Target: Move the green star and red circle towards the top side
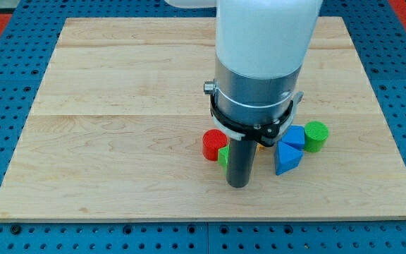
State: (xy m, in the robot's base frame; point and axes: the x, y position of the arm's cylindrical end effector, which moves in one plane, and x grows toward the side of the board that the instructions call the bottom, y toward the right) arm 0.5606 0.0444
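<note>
My tip (238, 185) rests on the board near the view's bottom, right of centre. The green star (223, 155) shows only as a sliver at the rod's left edge, mostly hidden behind it. The red circle (213, 144) lies just left of the star and up-left of my tip, touching the star. Both sit in the board's lower half.
A blue triangle (287, 158) and a blue block (294, 136) lie right of the rod, with a green circle (316, 136) further right. A bit of a yellow block (259, 147) peeks out by the rod. The arm's body hides other blocks. The wooden board (118, 106) is edged by blue pegboard.
</note>
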